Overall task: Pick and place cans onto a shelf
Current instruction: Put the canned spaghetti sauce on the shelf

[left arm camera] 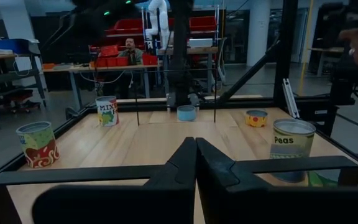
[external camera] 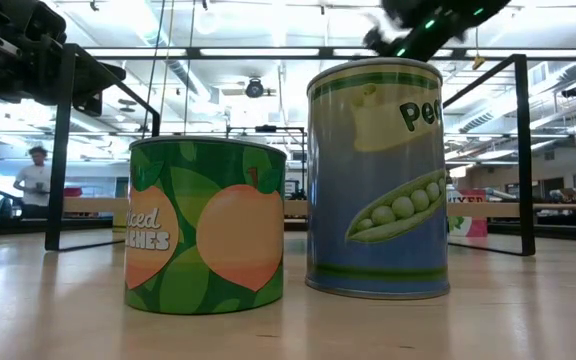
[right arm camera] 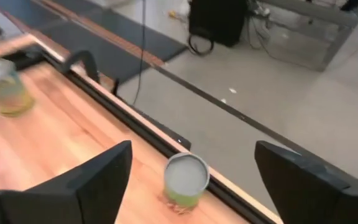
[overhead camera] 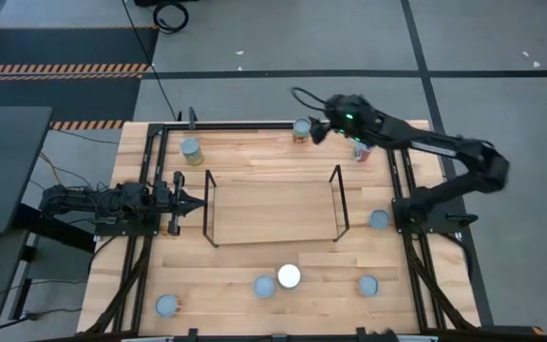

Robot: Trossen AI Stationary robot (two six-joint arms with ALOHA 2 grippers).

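While shelf (overhead camera: 272, 204) holds 0 cans, right pincer (overhead camera: 317, 130) spread above can (overhead camera: 301, 129); left pincer (overhead camera: 190, 201) pressed together.

Bright, even overhead light w/ ceiling glare behind peas can (external camera: 376, 178); right wrist view motion-blurred; soft shadows.

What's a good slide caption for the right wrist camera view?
Right gripper open above a silver-lidded can at the table edge, another can farther along.
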